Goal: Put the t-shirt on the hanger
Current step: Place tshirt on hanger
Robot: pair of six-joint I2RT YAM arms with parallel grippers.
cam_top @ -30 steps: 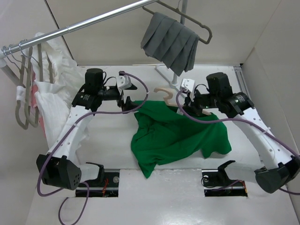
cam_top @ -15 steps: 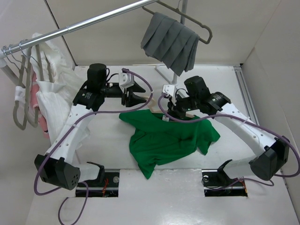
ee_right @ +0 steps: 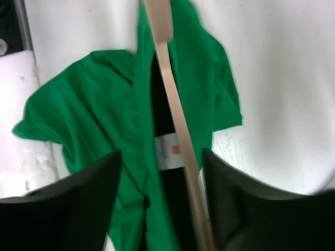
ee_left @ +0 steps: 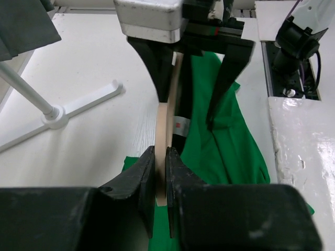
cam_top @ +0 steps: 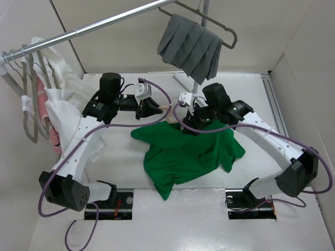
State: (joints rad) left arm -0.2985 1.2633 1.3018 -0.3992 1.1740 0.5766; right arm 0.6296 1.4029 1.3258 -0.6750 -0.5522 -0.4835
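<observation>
The pale beige hanger [ee_left: 168,99] stands on edge between my two grippers. My left gripper [ee_left: 161,168] is shut on one end of it. The bright green t-shirt [cam_top: 193,154] lies bunched on the table, its collar with the white label [ee_right: 168,150] drawn up around the hanger's other arm [ee_right: 172,99]. My right gripper [ee_right: 162,209] is open, its fingers [ee_right: 78,204] straddling the hanger arm and the collar opening without pinching either. In the top view both grippers meet at the shirt's upper edge, left gripper [cam_top: 152,109] facing right gripper [cam_top: 187,124].
A grey pleated cloth [cam_top: 191,44] hangs on a grey hanger from the rail [cam_top: 94,26] at the back. White garments [cam_top: 57,102] and grey hangers hang at the left. The rack's white foot [ee_left: 68,107] lies behind the grippers. Walls enclose the table.
My left gripper has shut on the hanger. My right gripper moved left with the shirt's collar, dragging the shirt toward the hanger, and has now opened.
</observation>
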